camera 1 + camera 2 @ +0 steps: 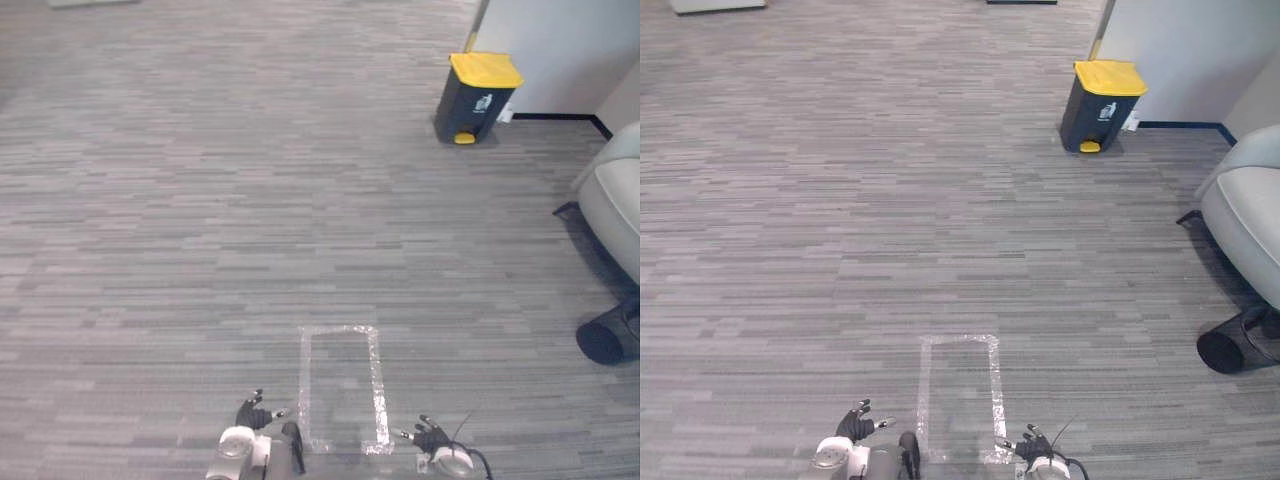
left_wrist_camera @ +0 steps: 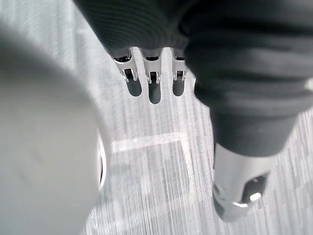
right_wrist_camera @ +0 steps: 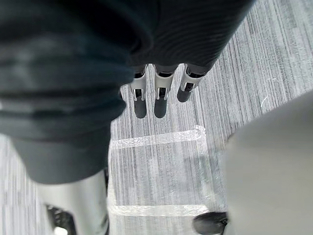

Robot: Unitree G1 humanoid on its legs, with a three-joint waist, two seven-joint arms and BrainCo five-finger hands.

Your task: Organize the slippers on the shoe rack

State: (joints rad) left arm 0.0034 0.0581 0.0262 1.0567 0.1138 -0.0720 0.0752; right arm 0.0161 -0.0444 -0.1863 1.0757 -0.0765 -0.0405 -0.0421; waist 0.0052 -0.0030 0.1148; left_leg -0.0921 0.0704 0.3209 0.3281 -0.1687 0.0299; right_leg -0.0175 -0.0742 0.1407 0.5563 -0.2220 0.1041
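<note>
The left robot hand (image 1: 255, 412) and the right robot hand (image 1: 430, 437) hang low over the carpet floor (image 1: 200, 200). Their fingers are straight and hold nothing. Between both hands lies a taped rectangle (image 1: 377, 390). Far ahead of the right robot hand stands a bin (image 1: 477, 97) with a yellow lid.

Over grey carpet (image 1: 200, 250), left robot hand (image 1: 255, 412) and right robot hand (image 1: 430, 437) hang straight-fingered beside a taped rectangle (image 1: 377, 385)

All views downward, perhaps sharing tape (image 1: 377, 395)
</note>
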